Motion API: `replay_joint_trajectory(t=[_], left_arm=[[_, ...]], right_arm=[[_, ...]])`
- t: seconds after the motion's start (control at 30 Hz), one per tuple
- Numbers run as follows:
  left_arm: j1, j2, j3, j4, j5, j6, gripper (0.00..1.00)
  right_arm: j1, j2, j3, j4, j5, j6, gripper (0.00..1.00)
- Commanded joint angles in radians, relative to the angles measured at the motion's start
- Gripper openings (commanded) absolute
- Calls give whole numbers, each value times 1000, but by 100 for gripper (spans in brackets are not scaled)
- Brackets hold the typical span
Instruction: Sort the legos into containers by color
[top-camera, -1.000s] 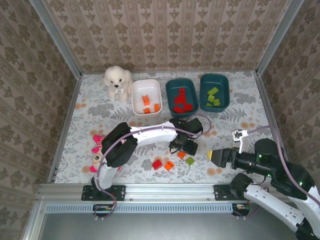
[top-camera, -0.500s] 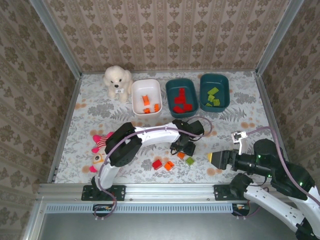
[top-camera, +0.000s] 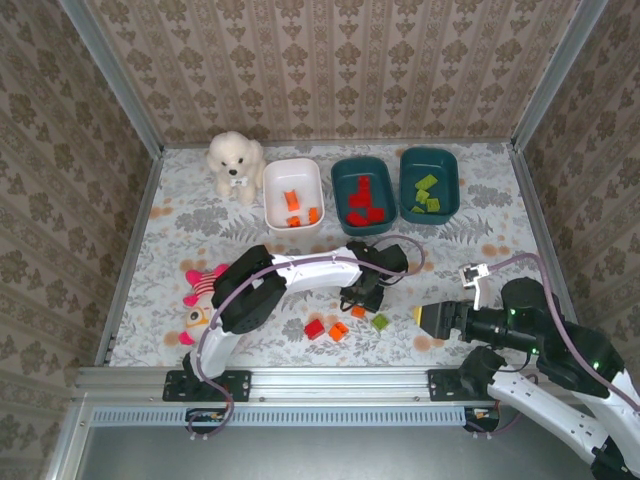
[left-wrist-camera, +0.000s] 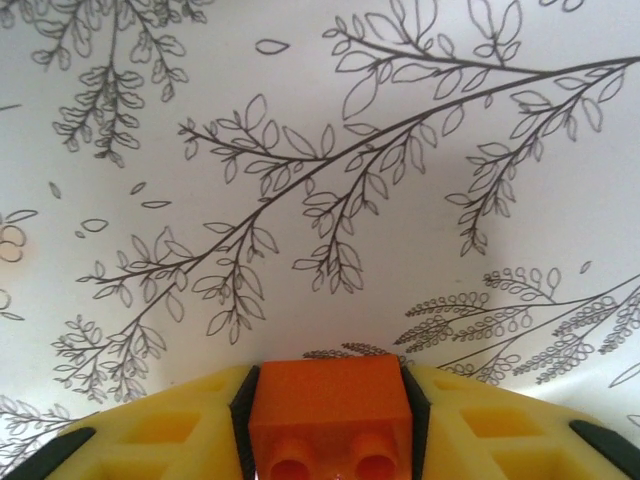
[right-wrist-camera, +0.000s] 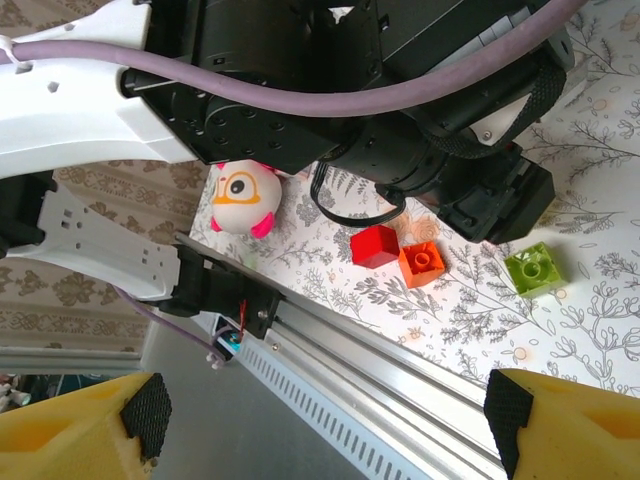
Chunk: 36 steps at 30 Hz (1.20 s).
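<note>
**Orange brick pinched; white bin far across**

Widest first: floral worktop (top-camera: 200, 220), with three bins in a row along its far side. White bin (top-camera: 293, 164) with orange pieces, middle teal bin (top-camera: 364, 160) with red, right teal bin (top-camera: 430, 152) with lime green. Nearer the arms and well apart from the bins, loose legos: red brick (top-camera: 314, 329), just beside it a loose orange brick (top-camera: 338, 330), then a green brick (top-camera: 380, 322).

Left fingers (left-wrist-camera: 160, 430) closed against both flanks of the gripped orange brick (left-wrist-camera: 330, 400), low over the worktop. Lifted or not: cannot tell. Right fingers (right-wrist-camera: 80, 440) spread wide, with nothing between them.

Handling, as a judgement: light, rigid, smooth-sided plastic. No give and nothing to crush, but apt to twist or squirt out if pinched on a corner. Best taken square across two flat opposite sides, centred, as here. Likely bound for the white bin.

From above: bin colours and the whole route, but not the grip itself, tucked under the left wrist. From the left wrist: pad contact on both sides, plainly centred. From the right wrist: red, orange and green bricks beside the left arm, and a plush doll (right-wrist-camera: 240, 200) near the rail.
</note>
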<state>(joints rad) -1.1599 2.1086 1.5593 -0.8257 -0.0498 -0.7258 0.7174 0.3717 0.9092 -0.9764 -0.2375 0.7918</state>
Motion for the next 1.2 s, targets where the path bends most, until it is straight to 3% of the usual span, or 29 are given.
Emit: replay_joint_trajectory(t=[0.0,0.27,0.5,0.83,1.17], left_arm=[[7,-24,1,-50,-52,12,41],[134,-173,72,-110,-86,72,37],[359,-248,106,-93,-72,156,37],[605,-66,296,-62,-102,252,37],[664,125,504,-171,-232,236,37]], right_arm=[[5,17,-6,9,-10,6,84],[5,107,4,78,-26,-20,83],[5,206,10,165,-42,-41,82],[4,401,21,306,-78,-58,82],[1,598,87,413,-60,-78,82]])
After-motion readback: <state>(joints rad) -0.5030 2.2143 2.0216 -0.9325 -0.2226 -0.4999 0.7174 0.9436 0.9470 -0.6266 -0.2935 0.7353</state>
